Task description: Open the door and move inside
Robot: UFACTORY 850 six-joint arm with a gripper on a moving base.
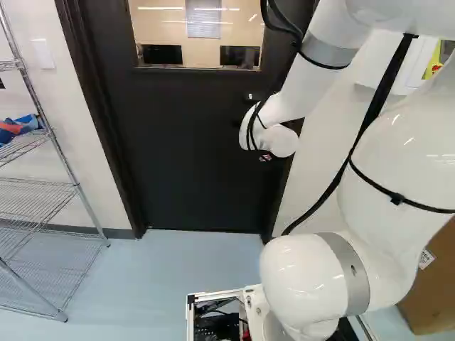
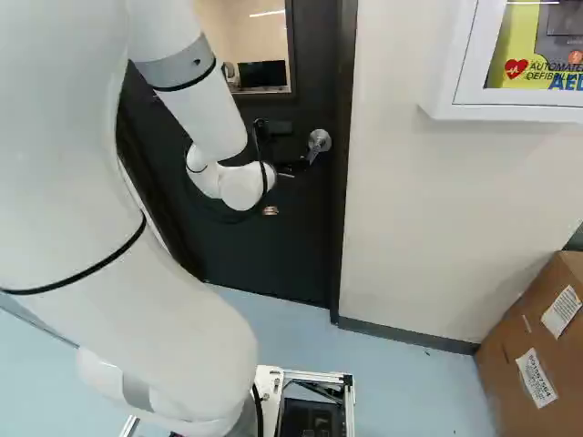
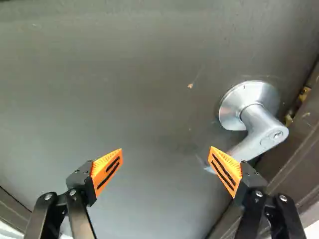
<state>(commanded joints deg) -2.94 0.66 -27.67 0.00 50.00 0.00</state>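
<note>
black, orange-padded fingers (image 3: 227,172) stand wide apart, empty, near the silver metal lever handle (image 3: 261,130), presumably to unlatch the black, windowed door (image 1: 185,142).

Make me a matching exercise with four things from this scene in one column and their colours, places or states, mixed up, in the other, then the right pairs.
1. Door
2. Lever handle
3. Gripper
4. Cardboard box

A. Open, holding nothing
B. Brown, at the right of the right base view
C. Black, closed, with a window
D. Silver, mounted on the door

Pairs: 1-C, 2-D, 3-A, 4-B
</note>
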